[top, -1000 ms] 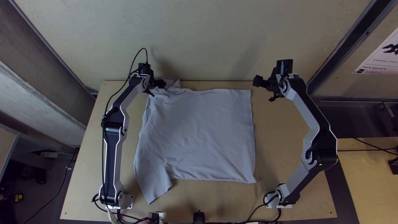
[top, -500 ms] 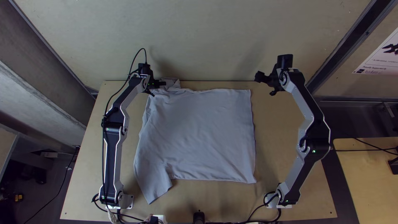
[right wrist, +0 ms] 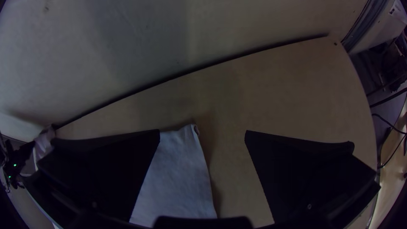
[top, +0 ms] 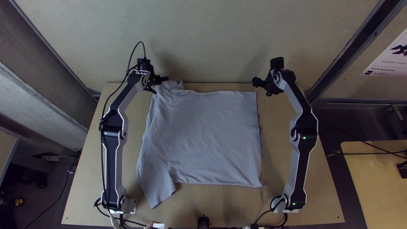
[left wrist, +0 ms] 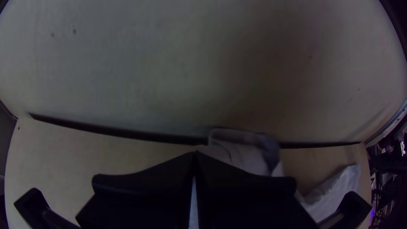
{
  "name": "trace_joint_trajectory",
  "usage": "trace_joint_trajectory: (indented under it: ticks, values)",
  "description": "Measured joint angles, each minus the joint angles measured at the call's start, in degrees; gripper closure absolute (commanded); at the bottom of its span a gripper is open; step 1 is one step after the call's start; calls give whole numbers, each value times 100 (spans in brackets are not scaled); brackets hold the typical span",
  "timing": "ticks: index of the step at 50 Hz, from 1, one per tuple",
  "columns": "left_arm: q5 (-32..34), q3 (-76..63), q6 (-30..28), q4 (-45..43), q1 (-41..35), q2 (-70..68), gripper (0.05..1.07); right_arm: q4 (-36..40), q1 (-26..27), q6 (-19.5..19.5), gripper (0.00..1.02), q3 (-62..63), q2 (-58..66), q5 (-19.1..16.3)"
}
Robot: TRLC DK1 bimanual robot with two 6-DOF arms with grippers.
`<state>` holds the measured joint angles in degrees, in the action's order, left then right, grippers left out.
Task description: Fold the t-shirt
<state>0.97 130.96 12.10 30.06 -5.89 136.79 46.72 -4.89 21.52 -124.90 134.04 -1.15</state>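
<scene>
One t-shirt (top: 203, 135) partly hidden by left tool (top: 160, 80), pressed together; right tool (top: 263, 86) spread.

One table (top: 229, 205) holds one shirt (top: 203, 135). Two robot arms (top: 113, 161) stand at the table's near edge, with one poster (top: 388, 59) to its right.

In the right wrist view, the t-shirt (right wrist: 180, 182) is lying on the wooden table (right wrist: 288, 93), one corner curling slightly. The right gripper (top: 261, 87) is holding its fingers (right wrist: 313, 169) wide apart, one partly hiding the t-shirt, the other showing beside it. The left arm (right wrist: 17, 163) is standing beside the t-shirt's bunched part. Beyond the t-shirt, a pale wall (right wrist: 127, 42) is rising past the table's edge.
</scene>
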Motion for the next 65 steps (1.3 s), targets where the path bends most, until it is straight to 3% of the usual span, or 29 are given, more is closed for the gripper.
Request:
trace_joint_trajectory:
  ticks: [12,18,23,29,35,40,65]
  values:
    - [11,-4,35,55,0,-107,105,55,-136,103,20,-437,573,0]
    - [11,-13,37,70,0,-107,105,46,-201,105,37,-625,745,7]
    - [11,-13,37,101,0,-107,105,15,-254,105,39,-662,822,28]
    - [11,-13,37,116,7,-109,105,9,-267,105,61,-662,925,46]
    - [11,-13,37,153,17,-109,105,-20,-267,103,75,-743,1027,68]
    - [11,-24,37,155,28,-109,105,-74,-258,101,100,-758,1062,105]
    - [13,-122,146,-31,131,-219,105,-874,-160,98,100,-758,1078,326]
